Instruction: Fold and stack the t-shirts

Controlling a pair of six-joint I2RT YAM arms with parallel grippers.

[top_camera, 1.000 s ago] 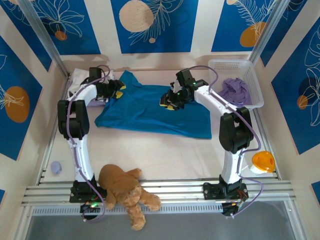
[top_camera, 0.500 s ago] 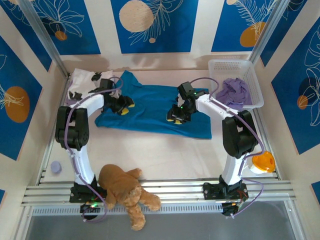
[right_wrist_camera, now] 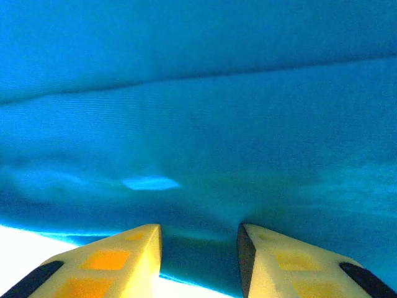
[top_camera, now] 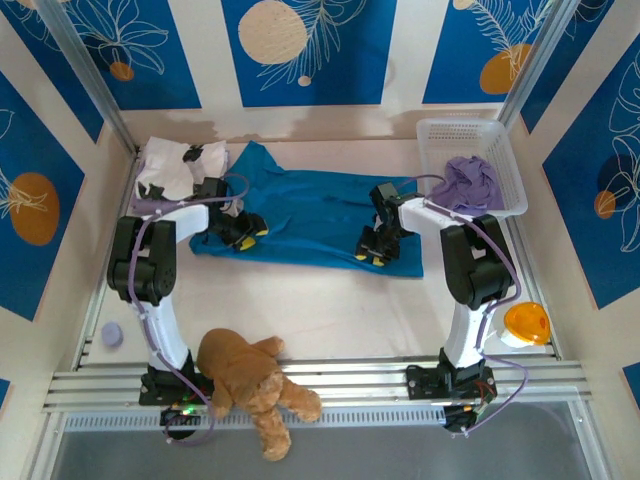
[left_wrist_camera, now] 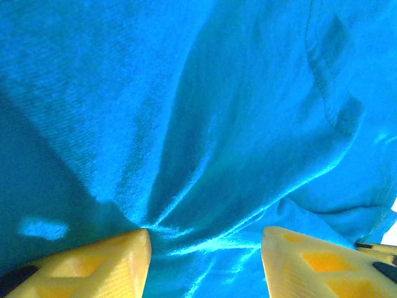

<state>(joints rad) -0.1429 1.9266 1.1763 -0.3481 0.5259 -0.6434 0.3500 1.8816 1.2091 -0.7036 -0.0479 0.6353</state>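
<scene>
1. The teal-blue t-shirt (top_camera: 310,212) is spread mid-frame on the worktop (top_camera: 320,300), long axis running left to right.
2. The left hand (top_camera: 243,229) is set on its left end, fingers parted over puckered cloth.
3. The right hand (top_camera: 376,247) is set at the lower right hem, fingers narrowly apart; a grip cannot be told.
4. Each end is judged nearer its own hand.

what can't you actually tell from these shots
- Top view: how many lavender shirts lie in the basket; they are bunched in one heap.
- Right wrist view: whether the right gripper pinches the teal shirt; the fingers run off the bottom edge, and in the top view the grip is too small to judge.
- Top view: what the small pale object low on the left is; too small to name.
</scene>
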